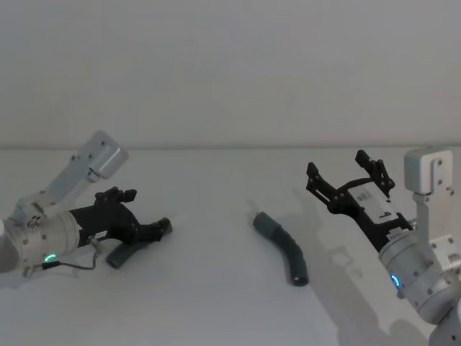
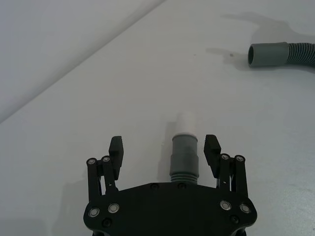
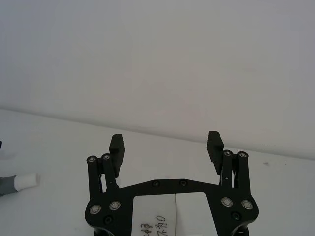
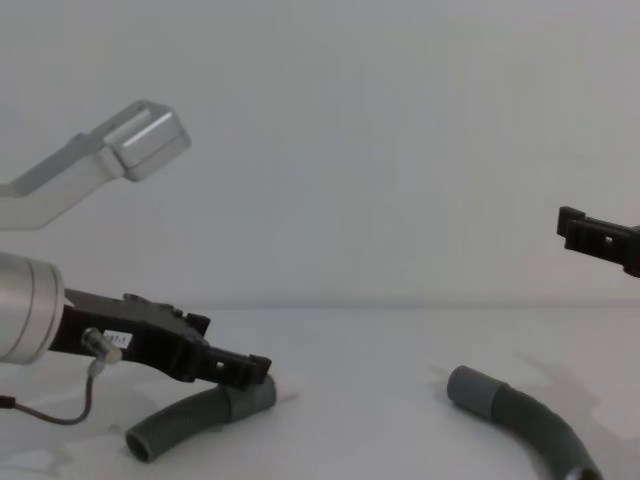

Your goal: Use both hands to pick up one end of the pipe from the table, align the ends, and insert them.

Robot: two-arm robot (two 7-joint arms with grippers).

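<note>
**Two hose pieces and two open grippers**

Two dark grey hose pieces lie on the smooth white table (image 1: 216, 303). Both have bumpy ribs all along them.

The short hose (image 1: 122, 254) lies on the table's left part. One end has a smooth grey collar (image 2: 184, 152) with a small white tip (image 2: 186, 123).

The long hose (image 1: 284, 245) lies near the table's middle, well apart from the short one. It bends like a banana. One end is a smooth, round, wider cuff (image 2: 268, 54) with a hole in it.

There are two black plastic grippers, each with two fingers. The left gripper (image 2: 164, 144) is low over the table. Its fingers are spread wide, one on each side of the collar, and they do not touch it. The right gripper (image 3: 166, 142) hangs in the air over the table's right part. Its fingers are spread wide too, and it holds nothing.
</note>
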